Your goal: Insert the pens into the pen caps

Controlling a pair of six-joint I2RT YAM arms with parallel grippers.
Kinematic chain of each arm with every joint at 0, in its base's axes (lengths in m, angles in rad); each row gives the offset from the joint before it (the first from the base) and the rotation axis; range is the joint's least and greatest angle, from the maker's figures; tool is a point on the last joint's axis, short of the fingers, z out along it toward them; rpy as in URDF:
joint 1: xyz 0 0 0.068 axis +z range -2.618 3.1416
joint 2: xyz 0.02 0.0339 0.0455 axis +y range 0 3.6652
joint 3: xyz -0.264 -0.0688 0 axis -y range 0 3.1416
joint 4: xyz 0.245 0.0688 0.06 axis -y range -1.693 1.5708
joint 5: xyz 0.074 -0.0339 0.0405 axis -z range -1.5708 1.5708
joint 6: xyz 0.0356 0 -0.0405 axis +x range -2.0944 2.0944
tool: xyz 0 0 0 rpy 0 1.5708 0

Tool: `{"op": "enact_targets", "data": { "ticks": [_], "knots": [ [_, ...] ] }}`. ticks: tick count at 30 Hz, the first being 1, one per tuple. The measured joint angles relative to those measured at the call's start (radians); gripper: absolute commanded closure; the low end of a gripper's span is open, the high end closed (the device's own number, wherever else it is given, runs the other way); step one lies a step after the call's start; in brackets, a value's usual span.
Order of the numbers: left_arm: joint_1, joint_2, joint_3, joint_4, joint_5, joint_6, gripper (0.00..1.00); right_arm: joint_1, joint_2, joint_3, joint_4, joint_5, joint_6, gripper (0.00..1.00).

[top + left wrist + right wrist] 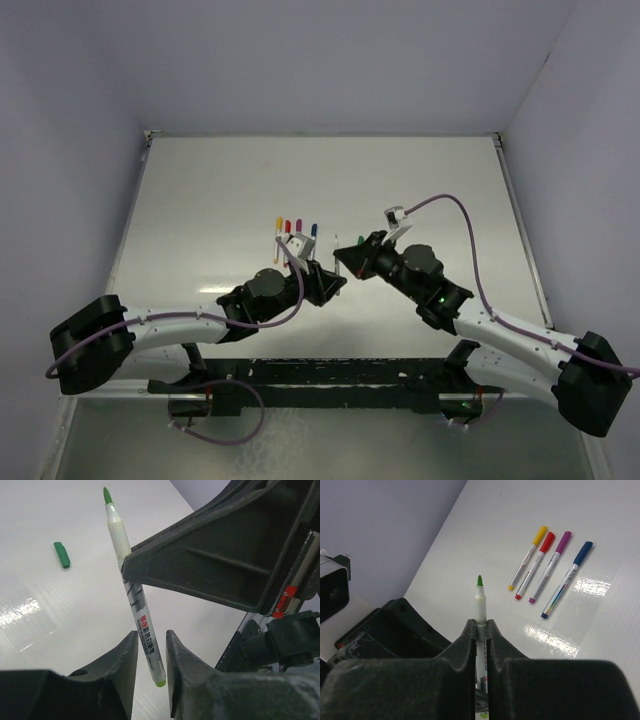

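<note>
My right gripper [480, 625] is shut on a green-tipped pen [480, 597] and holds it in the air, its bare tip pointing away. In the left wrist view the same green pen [135, 600] slants down between the fingers of my left gripper [151, 637]. Those fingers flank the pen's rear end with a gap on both sides, so the gripper is open. The green pen cap [62, 554] lies alone on the white table beyond. Both grippers [338, 268] meet near the table's middle.
Several capped pens lie side by side on the table: yellow [527, 562], red [536, 564], purple [551, 566] and blue [568, 579]. From above they show just beyond my left gripper [295, 230]. A finger of the right gripper [210, 565] fills the upper right of the left wrist view.
</note>
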Motion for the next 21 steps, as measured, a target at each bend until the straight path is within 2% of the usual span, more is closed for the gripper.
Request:
{"op": "enact_targets", "data": {
  "ticks": [2, 7, 10, 13, 16, 21],
  "knots": [
    [0.0, 0.004, 0.0, 0.004, 0.0, -0.002, 1.0, 0.005, 0.0, 0.0, 0.003, 0.0, 0.003, 1.0],
    [0.002, 0.01, 0.001, -0.006, -0.026, -0.002, 1.0, 0.005, 0.0, -0.001, 0.014, 0.006, 0.001, 1.0],
    [0.002, 0.01, 0.001, -0.009, -0.027, -0.006, 1.0, 0.005, -0.001, -0.001, 0.011, 0.007, -0.003, 0.73],
    [0.002, 0.009, 0.0, -0.026, -0.027, -0.012, 1.0, 0.008, -0.007, 0.004, -0.018, 0.008, -0.014, 0.53],
    [0.0, -0.008, -0.006, -0.066, -0.042, -0.029, 1.0, 0.011, -0.024, 0.024, -0.074, 0.02, -0.037, 0.46],
    [-0.004, -0.067, -0.01, -0.217, -0.111, -0.066, 1.0, 0.011, -0.086, 0.079, -0.184, 0.091, -0.064, 0.45]
  ]
}}
